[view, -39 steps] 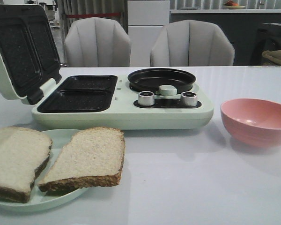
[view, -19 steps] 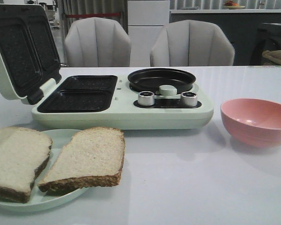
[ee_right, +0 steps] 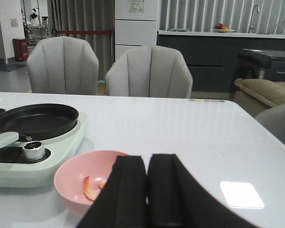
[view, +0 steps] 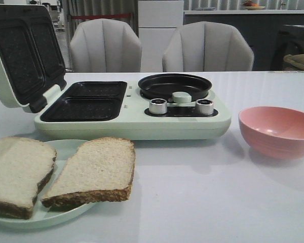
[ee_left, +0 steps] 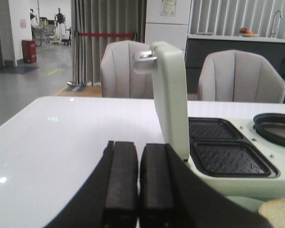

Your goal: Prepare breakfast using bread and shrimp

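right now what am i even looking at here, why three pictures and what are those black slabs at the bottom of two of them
This is a two-armed robot at a white table. One picture looks forward over the table; neither arm shows in it. The other two come from cameras on the wrists, so the black slabs are each arm's own fingers: the left gripper and right gripper, both slightly open and holding nothing.

On the table: two slices of bread on a pale plate, a breakfast machine with its lid up and a small black pan, and a pink bowl. The right wrist picture shows shrimp in that bowl.
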Motion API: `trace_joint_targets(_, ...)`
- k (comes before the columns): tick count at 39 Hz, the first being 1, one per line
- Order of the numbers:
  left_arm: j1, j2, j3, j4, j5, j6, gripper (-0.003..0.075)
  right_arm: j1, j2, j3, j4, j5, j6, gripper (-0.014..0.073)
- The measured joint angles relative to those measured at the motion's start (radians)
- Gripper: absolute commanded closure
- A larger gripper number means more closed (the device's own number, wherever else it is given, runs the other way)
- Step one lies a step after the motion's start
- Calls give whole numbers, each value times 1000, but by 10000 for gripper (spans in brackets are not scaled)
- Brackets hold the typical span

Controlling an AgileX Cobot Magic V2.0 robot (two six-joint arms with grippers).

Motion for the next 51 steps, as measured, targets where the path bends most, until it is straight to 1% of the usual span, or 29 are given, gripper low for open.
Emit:
trace_joint_targets(3,0,0,0,0,-89,0,606,0,0,0,0,0,0,447)
trace_joint_targets(7,0,0,0,-2,-262,0,606,0,0,0,0,0,0,447)
trace_joint_targets(10,0,0,-19,-18,-298,0,606,0,0,0,0,0,0,447)
trace_joint_targets(12,0,0,-55,-26,-266,0,606,0,0,0,0,0,0,447)
trace_joint_targets(16,0,26,-180,-26,-114,0,606,0,0,0,0,0,0,447)
trace_joint_targets(18,0,56,-251,-26,-6,0,606,0,0,0,0,0,0,447)
trace_joint_targets(19,0,75,-291,-29,83,0,606,0,0,0,0,0,0,447)
trace_joint_targets(23,0,133,-406,-47,329,0,606,0,0,0,0,0,0,447)
trace_joint_targets(24,0,143,-423,-52,360,0,606,0,0,0,0,0,0,447)
trace_joint_targets(27,0,159,-444,-53,407,0,606,0,0,0,0,0,0,447)
trace_joint_targets(32,0,165,-442,-56,407,0,606,0,0,0,0,0,0,447)
trace_joint_targets(35,0,165,-436,-56,408,0,590,0,0,0,0,0,0,447)
trace_joint_targets(37,0,165,-434,-56,411,0,559,0,0,0,0,0,0,447)
trace_joint_targets(39,0,166,-432,-51,415,0,502,0,0,0,0,0,0,447)
trace_joint_targets(40,0,167,-432,-49,415,0,449,0,0,0,0,0,0,447)
trace_joint_targets(43,0,169,-432,-33,415,0,325,0,0,0,0,0,0,447)
trace_joint_targets(44,0,171,-432,-31,415,0,265,0,0,0,0,0,0,447)
trace_joint_targets(46,0,176,-432,-20,415,0,193,0,0,0,0,0,0,447)
trace_joint_targets(48,0,184,-432,-9,415,0,149,0,0,0,0,0,0,447)
trace_joint_targets(51,0,199,-431,7,422,0,140,0,0,0,0,0,0,447)
